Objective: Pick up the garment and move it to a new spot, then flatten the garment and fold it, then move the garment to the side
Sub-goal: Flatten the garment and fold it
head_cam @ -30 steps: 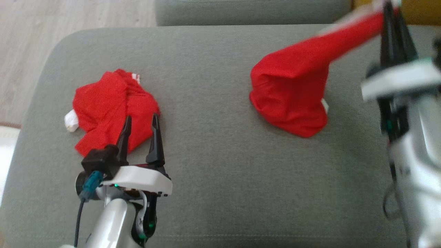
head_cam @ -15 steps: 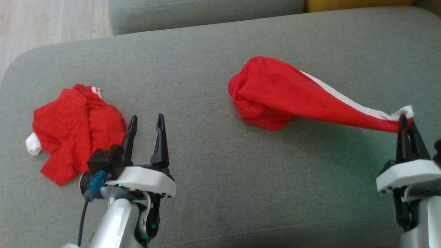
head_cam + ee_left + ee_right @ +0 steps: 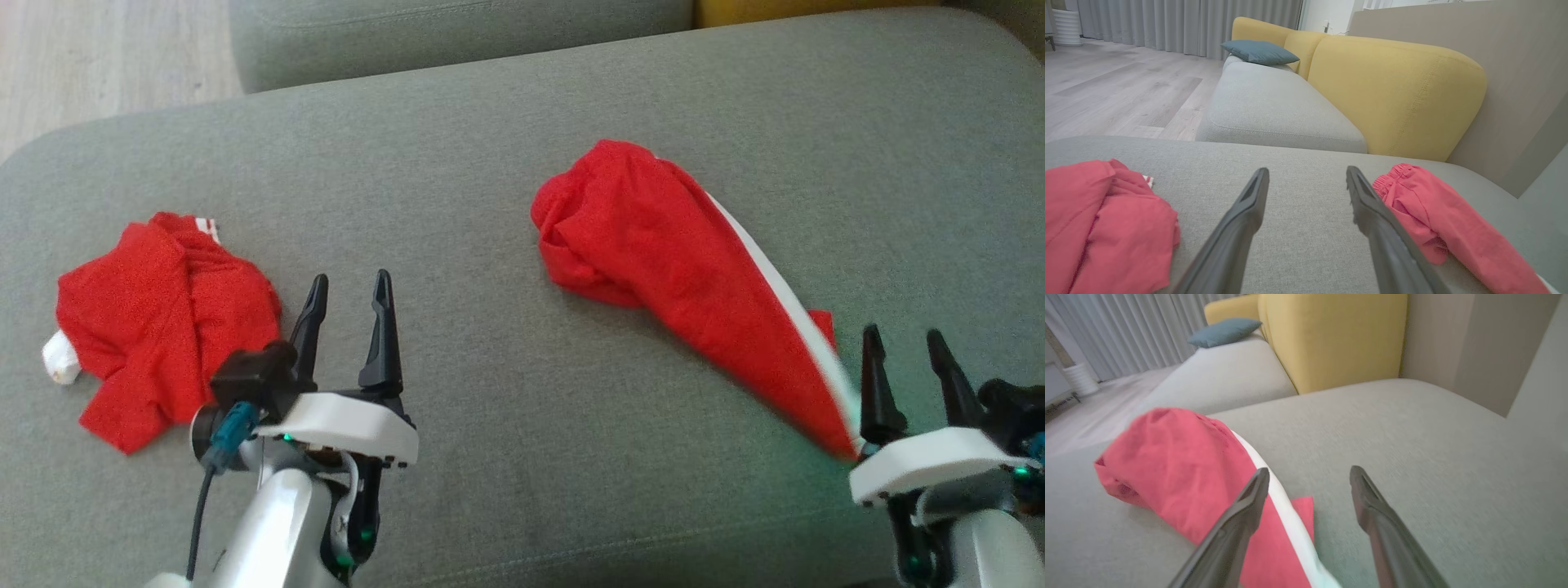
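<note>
The garment (image 3: 653,261), red with a white stripe, lies on the grey sofa cushion (image 3: 506,474), bunched at the middle and stretched out toward the lower right. Its narrow end lies beside the left finger of my right gripper (image 3: 902,335), which is open and holds nothing. In the right wrist view the garment (image 3: 1188,477) runs under the left finger of that gripper (image 3: 1308,473). My left gripper (image 3: 351,278) is open and empty, hovering next to a second crumpled red garment (image 3: 155,318). From the left wrist, its gripper (image 3: 1306,175) points between both red heaps.
A second grey seat cushion (image 3: 449,33) adjoins the far edge, with wooden floor (image 3: 82,57) to the far left. A yellow backrest (image 3: 1392,90) and a blue pillow (image 3: 1259,52) stand beyond. Bare cushion lies between the two garments.
My right gripper has opened and let go of the garment's end, which has dropped onto the cushion. That gripper came down and nearer. The camera shifted; the left gripper moved a little, staying level.
</note>
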{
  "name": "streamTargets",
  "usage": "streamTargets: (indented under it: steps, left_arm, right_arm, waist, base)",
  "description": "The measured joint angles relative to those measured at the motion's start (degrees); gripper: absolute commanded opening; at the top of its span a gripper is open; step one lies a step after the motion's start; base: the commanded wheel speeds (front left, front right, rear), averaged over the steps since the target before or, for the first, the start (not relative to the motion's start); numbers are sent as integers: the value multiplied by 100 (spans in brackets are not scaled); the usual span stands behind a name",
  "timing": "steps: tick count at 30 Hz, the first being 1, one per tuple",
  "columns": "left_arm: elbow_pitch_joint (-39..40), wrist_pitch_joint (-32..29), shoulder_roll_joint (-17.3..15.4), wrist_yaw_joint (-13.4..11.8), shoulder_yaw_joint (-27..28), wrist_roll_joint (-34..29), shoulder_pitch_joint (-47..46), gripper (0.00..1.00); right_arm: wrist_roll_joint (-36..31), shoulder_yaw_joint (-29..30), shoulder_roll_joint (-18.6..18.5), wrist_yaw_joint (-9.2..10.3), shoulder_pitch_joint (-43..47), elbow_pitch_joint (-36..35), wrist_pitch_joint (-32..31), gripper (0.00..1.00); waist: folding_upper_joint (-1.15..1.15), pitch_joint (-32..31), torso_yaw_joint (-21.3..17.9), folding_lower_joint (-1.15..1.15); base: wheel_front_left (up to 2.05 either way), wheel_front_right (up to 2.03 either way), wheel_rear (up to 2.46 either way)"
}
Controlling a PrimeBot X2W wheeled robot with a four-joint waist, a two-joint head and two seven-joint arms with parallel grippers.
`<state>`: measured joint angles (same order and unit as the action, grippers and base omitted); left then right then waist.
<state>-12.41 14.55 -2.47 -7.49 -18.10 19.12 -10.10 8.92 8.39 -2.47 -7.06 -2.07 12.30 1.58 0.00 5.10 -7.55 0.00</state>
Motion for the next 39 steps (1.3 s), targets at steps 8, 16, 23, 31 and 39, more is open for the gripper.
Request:
streamTargets:
  steps: [8, 16, 23, 31, 39]
  left_arm:
    - [23, 0, 0, -7, -8, 2, -1, 100]
    - [109, 0, 0, -9, -15, 12, 4, 100]
    - [126, 0, 0, -7, -22, 10, 2, 100]
    - [123, 0, 1, 11, -163, 10, -154, 100]
    - [115, 0, 2, 18, -291, 20, -341, 100]
  right_arm:
    - [410, -842, -2, 0, -151, -356, 813, 100]
    - [537, -960, -5, 0, -162, -135, 959, 100]
    - [661, -714, -11, 0, -765, 196, 779, 100]
    - [510, -127, -19, 0, -2178, 1195, -110, 100]
    - [105, 480, -419, 0, -3465, 2740, -1002, 100]
  waist:
    - [0, -24, 266, 0]
    - [0, -36, 596, 0]
    - [0, 89, 853, 0]
    - [0, 445, 1141, 0]
    - [0, 744, 1548, 0]
  base:
    - [0, 0, 0]
    - [0, 0, 0]
    - [0, 0, 0]
    - [0, 0, 0]
    - [0, 0, 0]
